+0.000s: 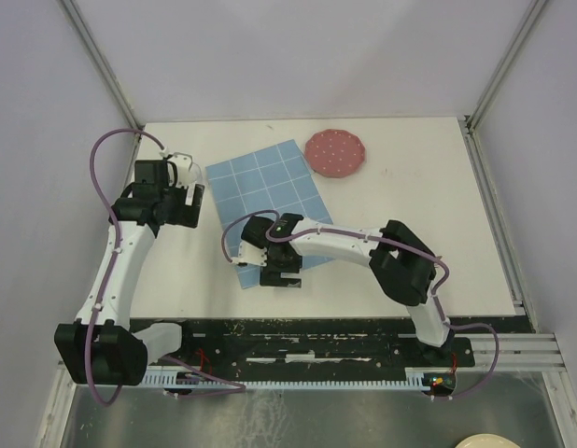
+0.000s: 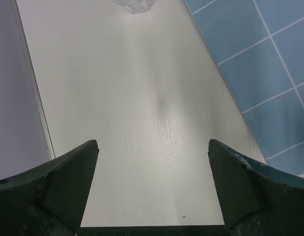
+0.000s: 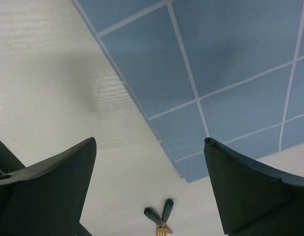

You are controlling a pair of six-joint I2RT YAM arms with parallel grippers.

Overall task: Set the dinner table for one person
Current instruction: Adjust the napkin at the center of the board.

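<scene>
The white dinner table (image 1: 438, 243) carries a blue grid placemat (image 1: 265, 187) in the middle and a pink dotted plate (image 1: 335, 152) at the placemat's far right corner. My left gripper (image 2: 153, 142) is open and empty over bare table just left of the placemat (image 2: 270, 73); in the top view it (image 1: 181, 177) is at the far left. The base of a clear glass (image 2: 135, 5) shows ahead of it. My right gripper (image 3: 149, 140) is open and empty above the placemat's near left corner (image 3: 216, 73). Cutlery with dark green handles and a gold fork (image 3: 159, 219) lies on the table below it.
Grey walls close the table in on the left, far and right sides. A black rail with the arm bases (image 1: 307, 341) runs along the near edge. A pale plate rim (image 1: 485, 441) shows below the table edge at the bottom right.
</scene>
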